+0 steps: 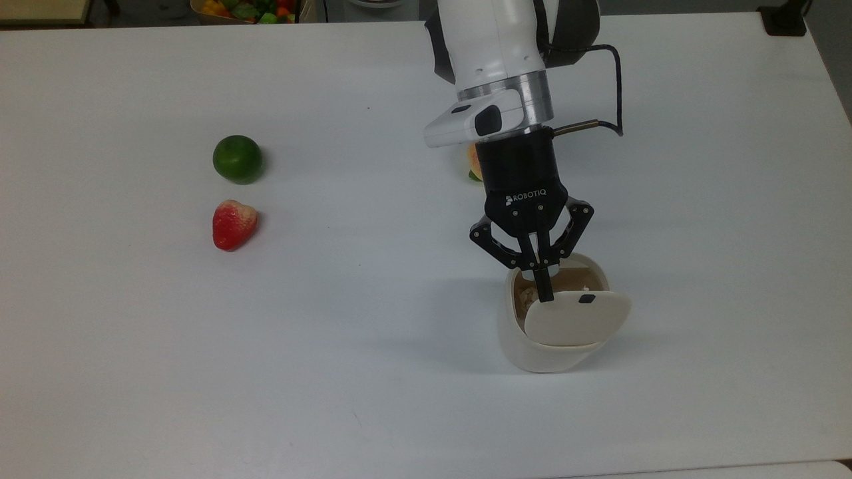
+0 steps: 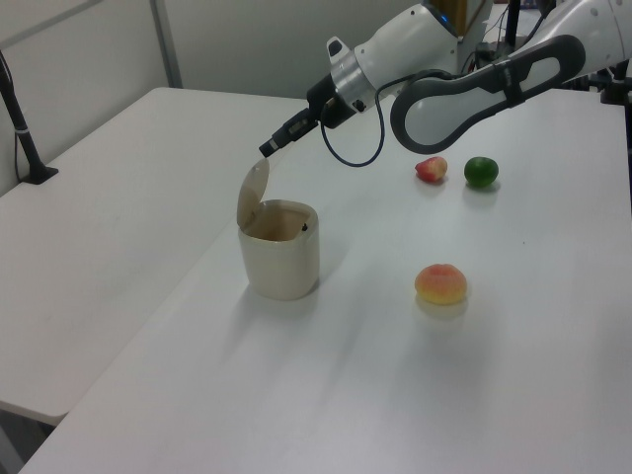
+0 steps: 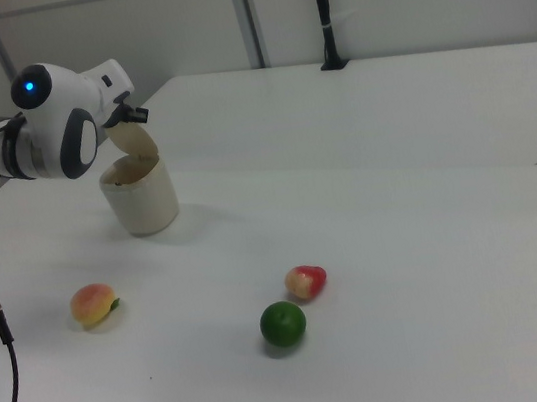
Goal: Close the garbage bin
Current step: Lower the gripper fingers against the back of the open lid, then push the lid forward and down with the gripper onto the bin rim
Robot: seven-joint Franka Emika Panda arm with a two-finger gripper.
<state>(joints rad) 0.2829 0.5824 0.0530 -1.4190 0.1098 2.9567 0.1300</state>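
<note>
Brand word: "ROBOTIQ", in white capital letters, with a small white logo mark just before it.
Where it stands: on the black body of the pincer, below the arm's silver ring and above the linkages, in the top view.
Reading direction: running left to right in the top view, tilted slightly upward toward the top view's right.
Left view: no writing can be read on the pincer.
Other text: none legible on any other surface in the top view, the left view or the right view.
</note>
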